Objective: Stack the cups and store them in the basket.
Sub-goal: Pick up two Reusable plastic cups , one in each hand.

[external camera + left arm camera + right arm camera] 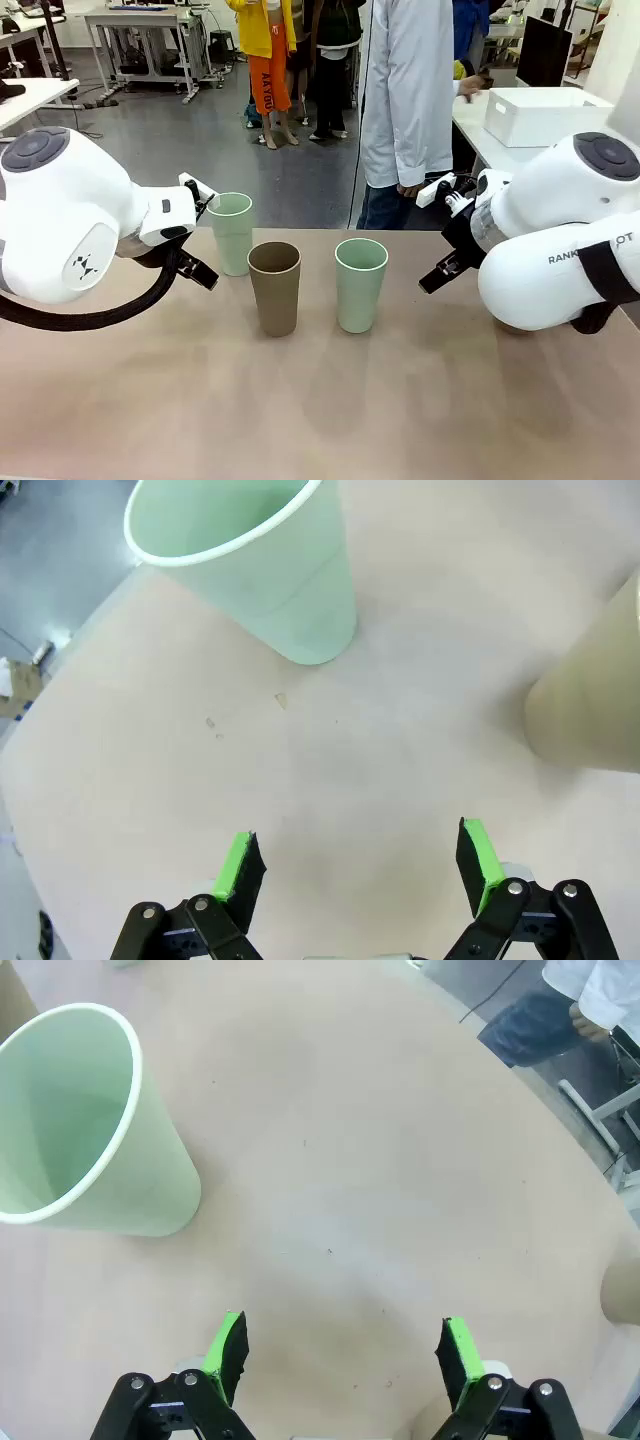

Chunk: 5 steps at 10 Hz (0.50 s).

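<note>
Tan cup (pixel 274 288) standing between two mint cups (pixel 361 285) on the table (pixel 320 400).
Left gripper (pixel 358 865) and right gripper (pixel 343 1350) are hanging splayed wide, holding nothing.

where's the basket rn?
Front view: the basket sits on the white side table at the far right, beyond the right arm, just right of the person in the white coat.

We look across the table (pixel 320 400) from its near side. Our wrist cameras look down, close: one on the left green cup (pixel 230 232), one on the right green cup (pixel 361 284).
</note>
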{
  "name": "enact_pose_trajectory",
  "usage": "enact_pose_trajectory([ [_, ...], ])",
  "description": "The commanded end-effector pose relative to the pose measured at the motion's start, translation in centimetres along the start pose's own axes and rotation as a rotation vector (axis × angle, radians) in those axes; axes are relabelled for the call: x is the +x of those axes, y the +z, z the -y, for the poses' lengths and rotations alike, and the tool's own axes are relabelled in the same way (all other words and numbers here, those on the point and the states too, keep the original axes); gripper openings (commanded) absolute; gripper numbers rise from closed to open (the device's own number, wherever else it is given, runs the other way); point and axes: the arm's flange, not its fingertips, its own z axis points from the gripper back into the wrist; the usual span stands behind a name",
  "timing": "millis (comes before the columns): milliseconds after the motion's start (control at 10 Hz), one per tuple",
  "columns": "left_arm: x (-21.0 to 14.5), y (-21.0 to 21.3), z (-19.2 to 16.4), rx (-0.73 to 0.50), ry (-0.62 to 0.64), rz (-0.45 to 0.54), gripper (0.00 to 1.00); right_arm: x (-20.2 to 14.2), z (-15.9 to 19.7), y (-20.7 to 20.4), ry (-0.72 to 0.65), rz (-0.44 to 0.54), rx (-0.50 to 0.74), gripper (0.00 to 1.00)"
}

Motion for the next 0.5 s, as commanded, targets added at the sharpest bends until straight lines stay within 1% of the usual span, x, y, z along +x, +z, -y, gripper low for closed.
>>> enact_pose_trajectory([
  [0, 0.01, 0.01, 0.00, 0.000, 0.000, 0.000, 1.00, 0.00, 0.00, 0.00, 0.000, 0.000, 0.000, 1.00],
  [400, 0.01, 0.01, 0.00, 0.000, 0.000, 0.000, 1.00, 0.00, 0.00, 0.00, 0.000, 0.000, 0.000, 1.00],
])
